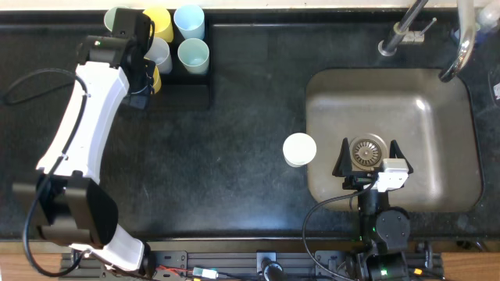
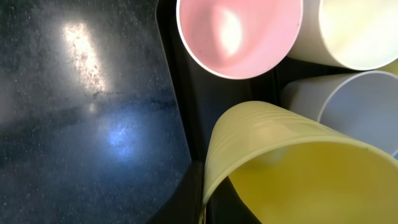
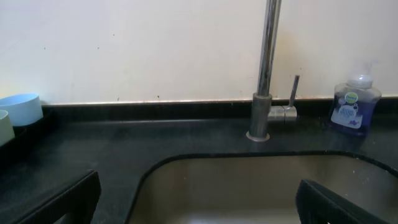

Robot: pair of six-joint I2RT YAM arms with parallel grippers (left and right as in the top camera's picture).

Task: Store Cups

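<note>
A black tray point(image 1: 187, 86) at the counter's back left holds several upright cups, among them a light blue cup point(image 1: 189, 19) and a teal cup point(image 1: 193, 55). My left gripper point(image 1: 144, 82) is at the tray's front left corner, shut on a yellow cup point(image 2: 280, 162) that is tilted and close to the camera. Beside it stand a pink cup point(image 2: 239, 34), a cream cup point(image 2: 354, 28) and a grey cup point(image 2: 357, 106). A white cup point(image 1: 299, 149) stands upside down on the counter at the sink's left rim. My right gripper point(image 1: 369, 156) hangs open over the sink drain, holding nothing.
The steel sink point(image 1: 437, 101) fills the right side, with a faucet point(image 3: 267, 68) behind it and a blue soap bottle point(image 3: 354, 102) at the back right. Dark counter point(image 1: 242, 172) lies open between the tray and the sink.
</note>
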